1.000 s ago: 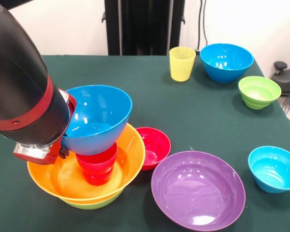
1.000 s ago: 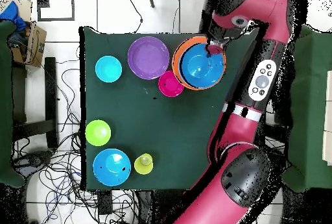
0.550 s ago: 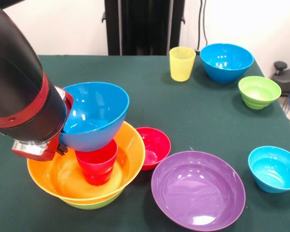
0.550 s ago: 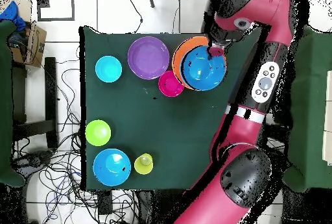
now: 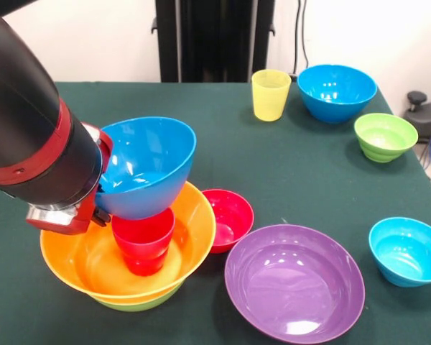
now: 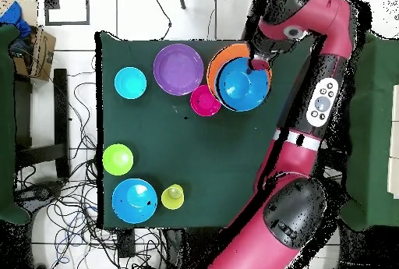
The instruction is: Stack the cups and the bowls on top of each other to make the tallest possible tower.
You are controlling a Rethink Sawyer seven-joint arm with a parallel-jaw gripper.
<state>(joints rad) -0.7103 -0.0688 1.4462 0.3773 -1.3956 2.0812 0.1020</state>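
**Blue bowl tilted over the red cup**

Gripper (image 5: 93, 208) sits at the left of the front view, clamped on the rim of a medium blue bowl (image 5: 147, 176), with most of it hidden behind the arm's black and red wrist. That bowl is tilted, its opening turned toward the upper left of the frame, and its base rests on or just above the mouth of the red cup (image 5: 144, 241) (contact cannot be told for sure). The cup stands upright inside the large orange bowl (image 5: 194, 241), which is nested in the lime-green bowl (image 5: 140, 302); only a sliver of green shows beneath.

Just right of this tower lies the small red bowl (image 5: 228, 215), touching the orange rim. The purple bowl (image 5: 294, 280) sits at lower centre-right, and the small blue bowl (image 5: 407, 250) at the right edge. Along the upper right stand the yellow cup (image 5: 270, 94), the other medium blue bowl (image 5: 337, 91) and the ribbed green bowl (image 5: 385, 136), all well apart from the tower on the green table (image 5: 287, 172).

From overhead, the held bowl (image 6: 241, 85) covers much of the orange one at upper centre.
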